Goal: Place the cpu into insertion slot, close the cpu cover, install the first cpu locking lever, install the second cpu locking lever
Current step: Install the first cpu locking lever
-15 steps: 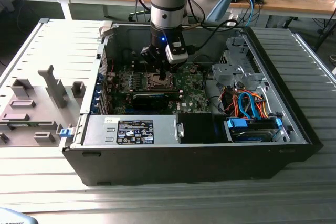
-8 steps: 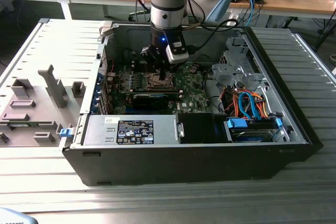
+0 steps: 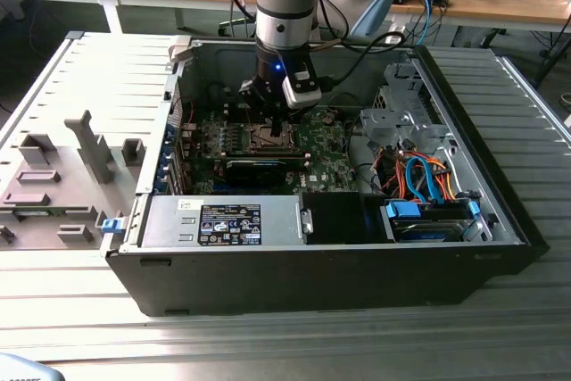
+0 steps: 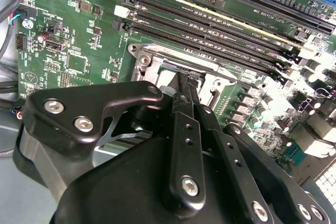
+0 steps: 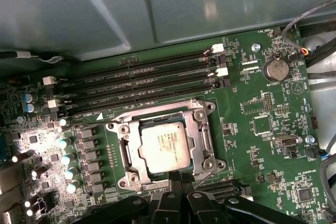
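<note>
The cpu point(image 5: 165, 148) lies flat in the insertion slot point(image 5: 122, 153), pale metal face up, on the green board. The silvery cpu cover point(image 5: 202, 140) rests down around it as a frame. A thin wire lever point(image 5: 152, 113) runs along the socket's edge beside the memory slots, and another thin wire point(image 5: 202, 178) rises near the fingers. My gripper point(image 5: 181, 183) sits at the socket's rim, its black fingers pressed together with nothing seen between them. In the second wrist view the gripper point(image 4: 187, 80) tip touches the socket frame point(image 4: 157, 59). In the exterior view the gripper point(image 3: 278, 122) hangs just above the socket point(image 3: 268, 140).
Long black memory slots point(image 5: 147, 77) run beside the socket, near the grey metal case wall. Capacitors point(image 5: 65, 156) stand on the other side. The open computer case point(image 3: 312, 283) holds a drive cage point(image 3: 406, 118) and cables point(image 3: 419, 176). A grey fixture tray point(image 3: 62, 185) lies at the exterior view's left.
</note>
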